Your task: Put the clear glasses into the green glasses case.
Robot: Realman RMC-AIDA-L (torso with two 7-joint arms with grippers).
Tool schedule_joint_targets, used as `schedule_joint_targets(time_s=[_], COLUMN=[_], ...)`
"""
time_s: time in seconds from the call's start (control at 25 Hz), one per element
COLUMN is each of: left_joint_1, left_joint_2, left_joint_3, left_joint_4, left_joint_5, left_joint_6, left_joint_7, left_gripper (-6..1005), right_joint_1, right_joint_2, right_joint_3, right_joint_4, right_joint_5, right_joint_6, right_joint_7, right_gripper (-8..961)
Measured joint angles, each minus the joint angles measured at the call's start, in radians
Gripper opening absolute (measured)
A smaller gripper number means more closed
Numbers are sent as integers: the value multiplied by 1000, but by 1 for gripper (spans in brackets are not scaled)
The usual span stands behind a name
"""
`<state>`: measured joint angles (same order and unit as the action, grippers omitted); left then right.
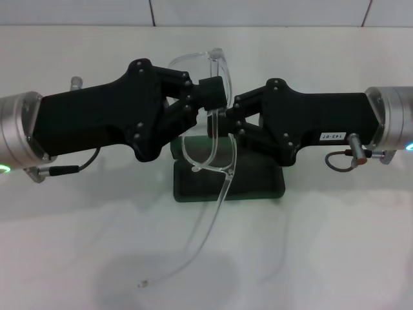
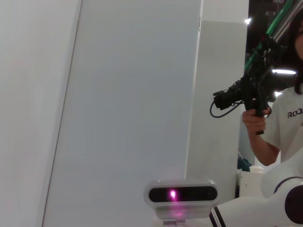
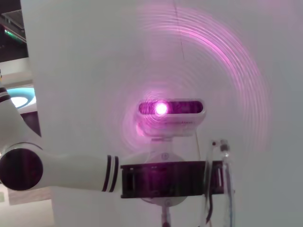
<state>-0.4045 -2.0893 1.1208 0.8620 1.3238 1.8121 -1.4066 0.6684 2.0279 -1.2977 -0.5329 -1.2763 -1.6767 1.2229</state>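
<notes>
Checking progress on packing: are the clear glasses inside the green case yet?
Out. The clear glasses hang above the green glasses case, held up between the left tool and right tool.

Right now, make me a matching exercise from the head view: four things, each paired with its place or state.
Things:
1. clear glasses
2. green glasses case
3. left tool
4. right tool

Places or states:
A. lying on the white table, under both tools
B. held up in the air, one arm hanging down
C. reaching in from the robot's right, at the frame
D. shut on the frame near its top

Pairs: 1-B, 2-A, 3-D, 4-C
</notes>
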Motion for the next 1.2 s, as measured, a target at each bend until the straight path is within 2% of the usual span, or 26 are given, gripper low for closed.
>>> schedule_joint_targets(time_s=[0.28,0.44,0.6,0.8,0.92,1.04,1.2], left_joint_1=[4,38,94,135,149,146,109], left_joint_2=[5,19,39,69,68,63,40], left_joint_3=[-6,-54,-132,-186,-198,-194,-174], left_joint_4=[11,66,148,149,138,118,82], left_joint_5=[-11,-62,-75,-77,-73,-66,-33], left_joint_6=[40,100,112,113,113,115,129], left_joint_7=[-14,-63,-118,-135,-126,-117,-107], left_gripper=[25,25,25,25,25,25,25], right_joint_1=[-27,-60,-94,-148,-160,-162,-154], right_joint_2=[-2,-7,-14,-25,-28,-20,-5], right_joint_3=[8,25,92,241,324,404,417], right_joint_4=[5,-7,-19,-39,-35,-23,5], right_joint_5=[32,56,59,59,61,62,129], right_joint_6=[33,36,8,-84,-146,-209,-234], right_joint_7=[-13,-24,-27,-18,-4,10,18], right_gripper=[82,81,81,81,81,81,80])
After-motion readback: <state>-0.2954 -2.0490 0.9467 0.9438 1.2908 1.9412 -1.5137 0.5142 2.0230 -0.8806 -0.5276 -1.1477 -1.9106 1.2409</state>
